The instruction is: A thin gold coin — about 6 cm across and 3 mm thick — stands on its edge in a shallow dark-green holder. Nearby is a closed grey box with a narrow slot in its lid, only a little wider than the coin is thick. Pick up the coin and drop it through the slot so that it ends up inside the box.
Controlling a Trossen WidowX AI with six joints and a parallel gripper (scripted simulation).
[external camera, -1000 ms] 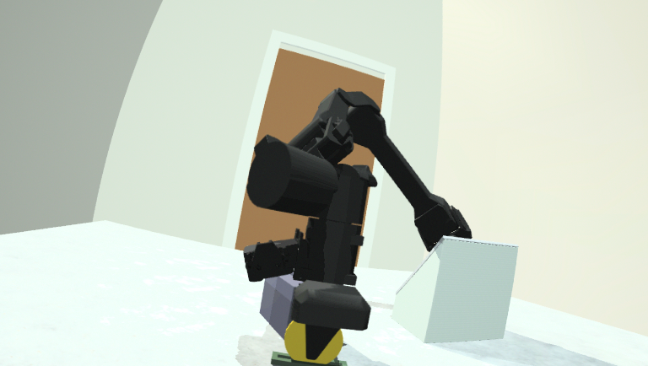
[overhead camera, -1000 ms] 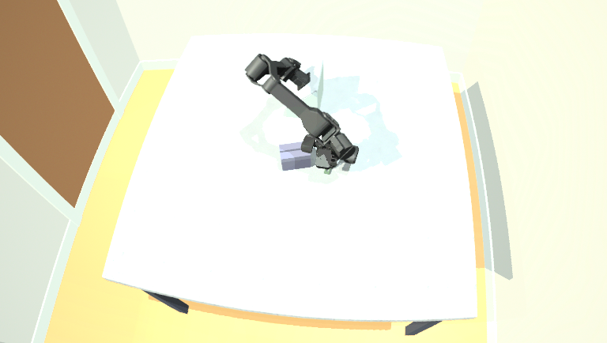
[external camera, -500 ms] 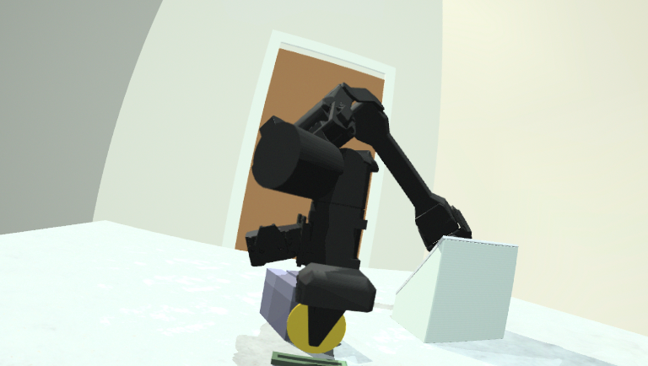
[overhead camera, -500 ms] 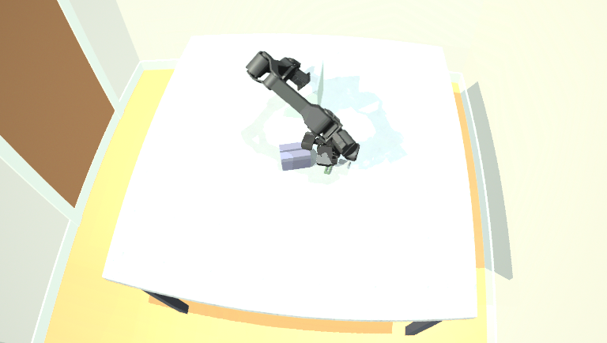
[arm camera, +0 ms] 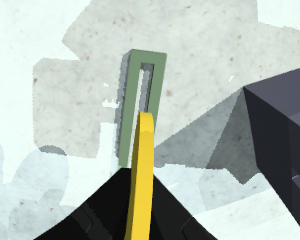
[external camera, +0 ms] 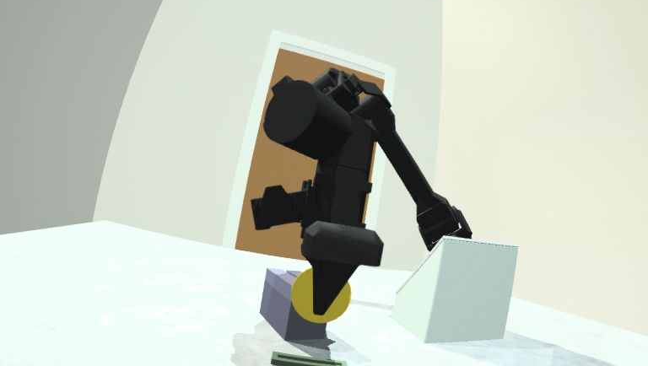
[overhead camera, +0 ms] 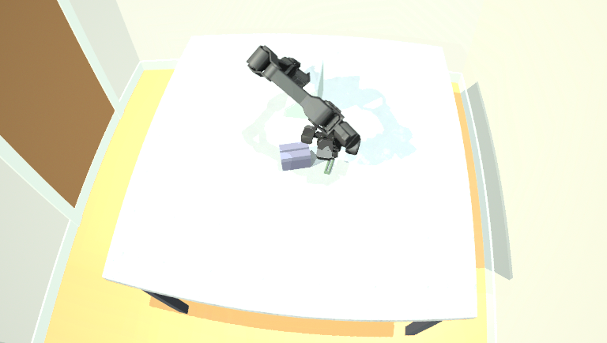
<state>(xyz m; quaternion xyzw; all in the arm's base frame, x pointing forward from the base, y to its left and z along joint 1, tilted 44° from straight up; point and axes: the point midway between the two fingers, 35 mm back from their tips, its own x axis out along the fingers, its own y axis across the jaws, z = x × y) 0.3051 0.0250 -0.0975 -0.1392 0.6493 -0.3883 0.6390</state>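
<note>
One white table (overhead camera: pixel 224 231), apparently mottled, fills the pale room; fingers (external camera: pixel 329 290) clamp the coin (external camera: pixel 300 299).

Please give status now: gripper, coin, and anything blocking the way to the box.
Gripper shut on coin, fingers on both faces. Coin lifted clear of green holder, edge-on. Grey box beside, slot not yet reached. Nothing seen between coin and box.

place: bare room | cues: white table (overhead camera: pixel 286 240), brown door (external camera: pixel 286 190), plain walls
</note>
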